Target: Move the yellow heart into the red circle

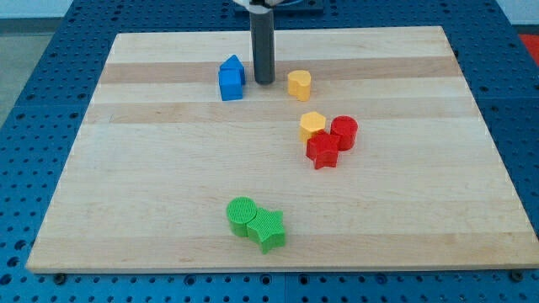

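The yellow heart (299,84) lies near the view's top, right of centre. The red circle (344,132) lies below and to the right of it, touching a red star (322,151) and a yellow hexagon (312,125). My tip (264,82) rests on the board just left of the yellow heart, with a small gap between them. The tip stands between the heart and two blue blocks.
A blue triangle block (233,68) and a blue cube (230,86) sit together left of the tip. A green circle (242,215) and a green star (268,229) touch near the view's bottom. The wooden board (152,168) lies on a blue perforated table.
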Robot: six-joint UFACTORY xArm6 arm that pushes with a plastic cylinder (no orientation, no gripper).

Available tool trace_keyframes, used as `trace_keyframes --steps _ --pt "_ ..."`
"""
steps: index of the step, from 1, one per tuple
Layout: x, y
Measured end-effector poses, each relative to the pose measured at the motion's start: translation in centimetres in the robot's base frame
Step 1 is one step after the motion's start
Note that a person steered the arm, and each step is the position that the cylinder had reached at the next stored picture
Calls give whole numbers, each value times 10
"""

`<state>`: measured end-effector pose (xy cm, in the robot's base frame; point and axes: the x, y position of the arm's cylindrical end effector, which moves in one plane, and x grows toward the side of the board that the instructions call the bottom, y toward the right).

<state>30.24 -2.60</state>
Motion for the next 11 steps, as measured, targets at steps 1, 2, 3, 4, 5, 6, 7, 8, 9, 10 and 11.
trace_keyframes --steps 1,2,3,4,5,6,7,8,9,10,11 --pt "-6 20" --pt "22 40" --pt "53 61" --pt "54 71" --pt "24 73" --pt "22 85" --pt "49 85" --pt "72 85" --pt "84 85" --pt "87 85" --pt "81 89"
